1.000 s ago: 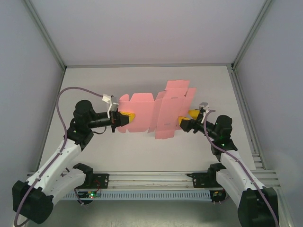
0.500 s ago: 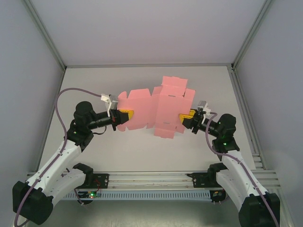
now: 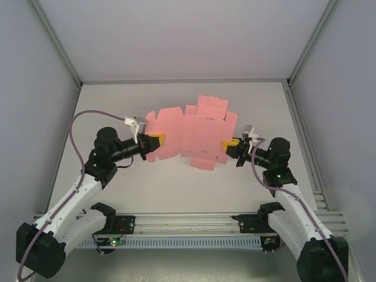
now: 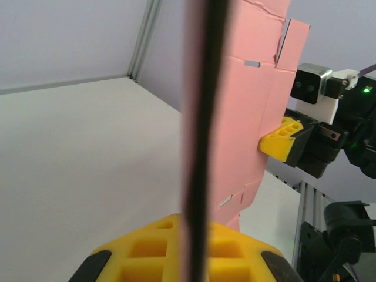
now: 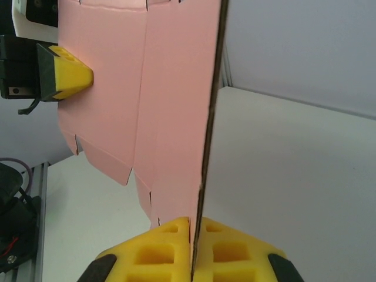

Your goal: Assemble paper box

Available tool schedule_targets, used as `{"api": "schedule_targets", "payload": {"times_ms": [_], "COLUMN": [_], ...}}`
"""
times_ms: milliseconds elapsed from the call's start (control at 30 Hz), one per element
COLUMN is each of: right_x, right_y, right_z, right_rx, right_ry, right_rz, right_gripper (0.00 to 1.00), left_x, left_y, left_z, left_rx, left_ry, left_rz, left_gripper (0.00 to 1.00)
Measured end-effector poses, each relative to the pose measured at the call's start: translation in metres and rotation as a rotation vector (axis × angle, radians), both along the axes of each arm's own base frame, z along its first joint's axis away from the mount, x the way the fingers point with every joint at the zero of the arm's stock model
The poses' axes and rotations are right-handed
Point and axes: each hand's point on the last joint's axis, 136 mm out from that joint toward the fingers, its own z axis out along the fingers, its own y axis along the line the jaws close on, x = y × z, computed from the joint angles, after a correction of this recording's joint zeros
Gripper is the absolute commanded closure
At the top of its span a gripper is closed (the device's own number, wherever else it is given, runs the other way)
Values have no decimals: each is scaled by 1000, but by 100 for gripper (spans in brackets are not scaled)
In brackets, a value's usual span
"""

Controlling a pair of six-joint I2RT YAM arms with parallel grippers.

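Wrist views show left tool (image 3: 155,140) and right tool (image 3: 227,144) pinching the paper box (image 3: 197,132) edge-on; overhead, flaps spread, seemingly airborne.

No text, label, brand, number or sign can be read anywhere.

The paper box (image 3: 197,132) is plain pink, the table (image 3: 176,188) white, the cable (image 3: 72,130) seemingly purple.

Top cam is looking down on the counter (image 3: 176,188) from behind; L & R wrist cams are facing each other close-up, sharing the paper box (image 3: 200,132) edge-on.
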Motion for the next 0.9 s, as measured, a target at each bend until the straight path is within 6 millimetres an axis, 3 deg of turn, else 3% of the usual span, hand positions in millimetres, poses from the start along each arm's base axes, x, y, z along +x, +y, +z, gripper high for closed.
{"api": "schedule_targets", "payload": {"times_ms": [33, 100, 133, 300, 467, 633, 767, 900], "right_x": [4, 13, 17, 26, -6, -19, -15, -5], "right_y": [0, 0, 0, 20, 48, 44, 37, 39], "right_z": [2, 5, 8, 32, 59, 72, 72, 72], "right_rx": [-13, -57, -80, -249, -458, -732, -944, -1085], "right_ry": [3, 19, 28, 37, -69, -107, -99, -132], "right_rz": [-13, -40, -51, -9, 153, 230, 317, 461], "right_gripper": [100, 100, 100, 100, 100, 100, 100, 100], "left_x": [4, 19, 27, 60, 76, 78, 75, 77], "left_y": [3, 14, 22, 75, 131, 182, 209, 217], "left_z": [-2, -8, -13, -41, -44, -46, -47, -48], "left_rx": [5, 22, 35, 120, 107, 79, 69, 62], "left_ry": [7, 38, 59, 171, 206, 240, 260, 280], "left_rz": [33, 150, 214, 599, 909, 1149, 1265, 1294], "left_gripper": [25, 4, 0, 0, 0, 0, 0, 0]}}
